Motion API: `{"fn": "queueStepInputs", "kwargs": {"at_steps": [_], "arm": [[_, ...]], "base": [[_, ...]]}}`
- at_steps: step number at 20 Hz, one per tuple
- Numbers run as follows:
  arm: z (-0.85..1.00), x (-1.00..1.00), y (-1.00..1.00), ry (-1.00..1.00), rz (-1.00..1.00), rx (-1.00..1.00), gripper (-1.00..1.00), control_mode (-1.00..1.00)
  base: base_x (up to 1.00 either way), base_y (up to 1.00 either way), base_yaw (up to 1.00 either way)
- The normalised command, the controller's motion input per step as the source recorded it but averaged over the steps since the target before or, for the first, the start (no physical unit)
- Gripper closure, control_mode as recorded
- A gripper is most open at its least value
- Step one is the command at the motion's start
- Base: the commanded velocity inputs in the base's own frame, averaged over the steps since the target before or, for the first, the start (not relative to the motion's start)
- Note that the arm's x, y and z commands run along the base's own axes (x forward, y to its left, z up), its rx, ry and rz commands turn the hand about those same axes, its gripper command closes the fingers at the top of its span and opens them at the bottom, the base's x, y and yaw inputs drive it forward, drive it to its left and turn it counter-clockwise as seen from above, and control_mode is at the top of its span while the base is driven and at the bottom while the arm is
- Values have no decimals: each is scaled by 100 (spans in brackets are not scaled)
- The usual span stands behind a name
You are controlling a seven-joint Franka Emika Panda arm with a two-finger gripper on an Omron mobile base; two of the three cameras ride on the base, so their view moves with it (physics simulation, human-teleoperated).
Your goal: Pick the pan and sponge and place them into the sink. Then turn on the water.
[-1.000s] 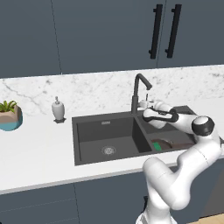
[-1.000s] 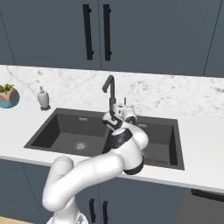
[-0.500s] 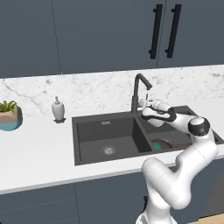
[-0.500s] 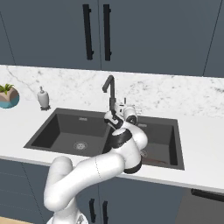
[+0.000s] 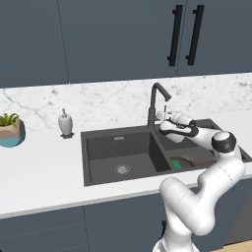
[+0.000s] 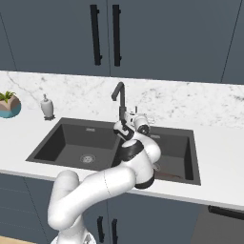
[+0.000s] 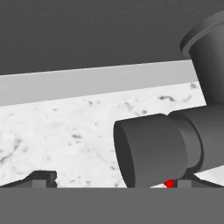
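Observation:
The dark brown pan [image 5: 195, 161] lies in the right basin of the dark grey sink [image 5: 116, 131], and the green sponge [image 5: 176, 164] rests at its left edge. A sliver of the pan [image 6: 165, 175] peeks out past my arm. My gripper [image 5: 164, 117] is up at the tall dark faucet [image 5: 153, 101], just right of its neck. In the hand view the faucet's side lever [image 7: 153, 148] sticks out between my fingertips [image 7: 42, 177], close to the right one. The jaws stand open and hold nothing. No water runs from the faucet [image 6: 121, 97].
A white soap dispenser [image 5: 65, 123] stands left of the sink on the marble counter [image 5: 44, 162], and a potted plant [image 5: 10, 130] sits at the far left. Dark cabinets with black handles [image 5: 185, 34] hang above.
My arm has eased very slightly. The hand stays at the faucet with its jaws still open.

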Motion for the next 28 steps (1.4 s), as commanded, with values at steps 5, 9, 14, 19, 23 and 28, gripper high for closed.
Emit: {"fn": "queueStepInputs", "kwargs": {"at_steps": [5, 9, 14, 19, 23, 28], "arm": [[0, 15, 0, 0, 0, 0, -100, -100], [0, 14, 0, -2, 0, 0, -100, -100], [-5, 6, 0, -4, 0, 0, -100, -100], [-14, 4, 0, -2, 0, 0, -100, -100], [-16, 2, 0, 0, 0, -1, -100, -100], [-16, 8, 0, 0, 0, -1, -100, -100]], "base": [[0, 0, 0], [0, 0, 0], [0, 0, 0], [0, 0, 0], [0, 0, 0], [0, 0, 0]]}}
